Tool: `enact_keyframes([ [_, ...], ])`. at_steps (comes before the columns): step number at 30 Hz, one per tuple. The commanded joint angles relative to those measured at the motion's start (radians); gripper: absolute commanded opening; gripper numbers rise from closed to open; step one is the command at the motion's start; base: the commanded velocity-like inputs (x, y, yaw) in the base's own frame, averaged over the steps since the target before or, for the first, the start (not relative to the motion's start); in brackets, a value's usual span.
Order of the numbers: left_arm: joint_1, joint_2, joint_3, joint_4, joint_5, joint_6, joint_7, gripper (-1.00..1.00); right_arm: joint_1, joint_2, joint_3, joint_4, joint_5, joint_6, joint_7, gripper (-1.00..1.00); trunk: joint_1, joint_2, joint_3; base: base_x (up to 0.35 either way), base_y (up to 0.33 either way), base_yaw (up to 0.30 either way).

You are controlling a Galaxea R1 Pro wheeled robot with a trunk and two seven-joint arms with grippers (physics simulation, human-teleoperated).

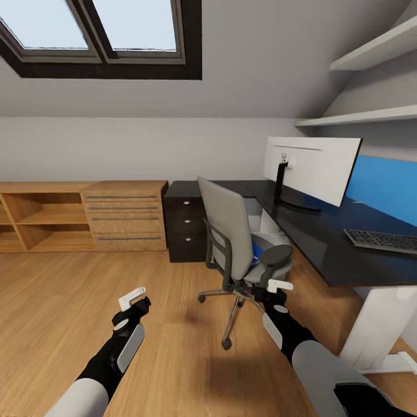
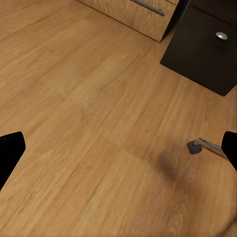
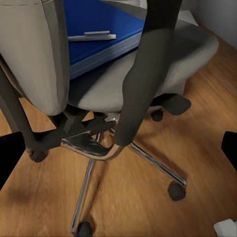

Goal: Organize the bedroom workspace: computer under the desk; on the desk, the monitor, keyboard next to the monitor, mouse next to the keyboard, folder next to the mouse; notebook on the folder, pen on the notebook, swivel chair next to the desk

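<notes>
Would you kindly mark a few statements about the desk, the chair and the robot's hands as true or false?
1. The monitor stands on the desk. True.
2. The keyboard lies on the floor. False: it lies on the desk.
3. A blue folder lies on the seat of the chair. True.
4. A pen rests on top of that blue item. True.
5. The right hand is gripping the monitor. False: it is down near the chair, holding nothing.
6. The left hand holds the pen. False: it hangs empty over the floor.
</notes>
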Motion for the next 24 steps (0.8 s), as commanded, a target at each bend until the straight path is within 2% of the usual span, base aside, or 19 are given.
enact_keyframes([
  [1,0.001,0.001,-0.004,-0.003,0.005,0.004,0.007,1.0,-0.001,0.0,-0.001,0.001,-0.01,-0.006,0.0,1.0,0.004,-0.008,-0.004,0.0,0.0,0.0],
  [2,0.027,0.001,-0.004,-0.045,0.006,0.005,0.007,1.0,-0.001,-0.002,-0.001,0.001,-0.009,-0.009,0.0,1.0,0.008,-0.015,-0.007,0.0,0.0,0.0],
  [4,0.042,0.001,-0.004,-0.076,0.006,0.011,0.007,1.0,-0.001,-0.004,-0.001,0.001,-0.009,-0.009,0.0,1.0,0.015,-0.029,-0.014,0.0,0.0,0.0],
  [9,0.121,0.002,-0.004,-0.24,0.006,0.097,0.007,1.0,-0.001,-0.006,0.0,0.0,-0.009,-0.01,0.0,1.0,0.034,-0.064,-0.029,0.0,0.0,0.0],
  [10,0.154,0.002,-0.004,-0.31,0.006,0.146,0.007,1.0,-0.001,-0.007,-0.001,-0.001,-0.009,-0.01,0.0,1.0,0.038,-0.071,-0.032,0.0,0.0,0.0],
  [11,0.212,0.003,-0.003,-0.435,0.007,0.247,0.005,1.0,0.0,-0.009,-0.001,-0.011,-0.01,-0.007,0.0,1.0,0.042,-0.078,-0.036,0.0,0.0,0.0],
  [13,0.239,0.004,-0.003,-0.499,0.007,0.303,0.005,1.0,0.001,-0.009,-0.001,-0.027,-0.009,-0.005,0.0,1.0,0.05,-0.092,-0.042,0.0,0.0,0.0],
  [16,0.257,0.005,-0.003,-0.539,0.009,0.34,0.005,1.0,0.003,-0.01,-0.001,-0.045,-0.009,-0.002,0.0,1.0,0.061,-0.113,-0.051,0.0,0.0,0.0],
  [24,0.269,0.005,-0.003,-0.566,0.007,0.363,0.004,1.0,0.005,-0.011,-0.001,-0.058,-0.009,0.0,-0.001,1.0,0.092,-0.169,-0.076,0.0,0.0,0.0],
])
